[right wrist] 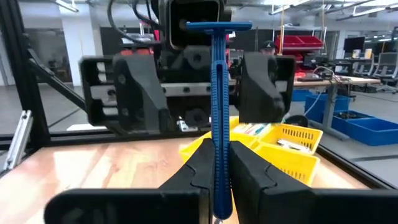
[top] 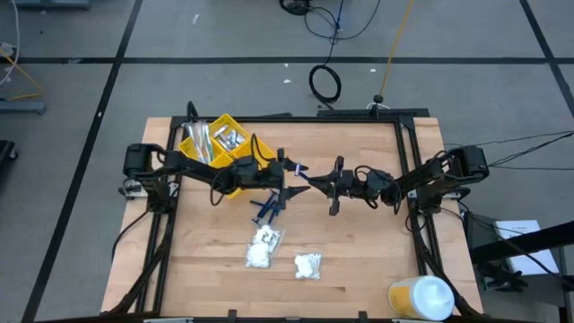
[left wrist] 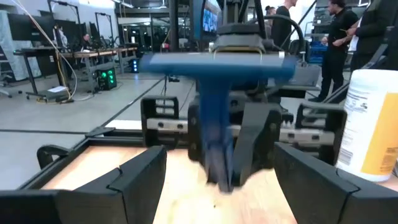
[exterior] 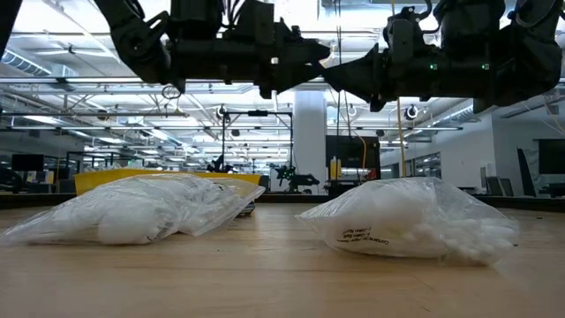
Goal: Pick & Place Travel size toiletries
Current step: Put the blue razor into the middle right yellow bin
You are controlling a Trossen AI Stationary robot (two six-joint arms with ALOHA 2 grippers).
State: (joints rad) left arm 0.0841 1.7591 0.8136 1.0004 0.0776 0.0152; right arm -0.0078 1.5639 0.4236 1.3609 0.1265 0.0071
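Observation:
A slim dark blue stick with a T-shaped head (right wrist: 217, 93) is in the air over the table's middle (top: 300, 170), between my two grippers. My right gripper (right wrist: 219, 163) is shut on it. My left gripper (left wrist: 221, 155) faces it, open, its fingers standing either side of the T-head (left wrist: 214, 65) without touching. More blue sticks (top: 265, 211) lie on the table below. Two clear bags of white lumps (top: 262, 247) (top: 308, 265) lie flat on the wood, also in the low view (exterior: 132, 210) (exterior: 415, 219). My right gripper pinches the blue stick's handle (right wrist: 217, 146) between its two fingers, low on the handle, away from the T-head. The fingers come level from the table's right and lie along the stick. The stick is lifted clear, pointing toward the table's left, T-head foremost.
A yellow compartment tray (top: 215, 144) with silvery items sits at the far left under my left arm. A large white-and-yellow round container (top: 421, 298) stands at the near right corner. A black frame (top: 408, 170) lines the table's sides. Bare wood lies near left.

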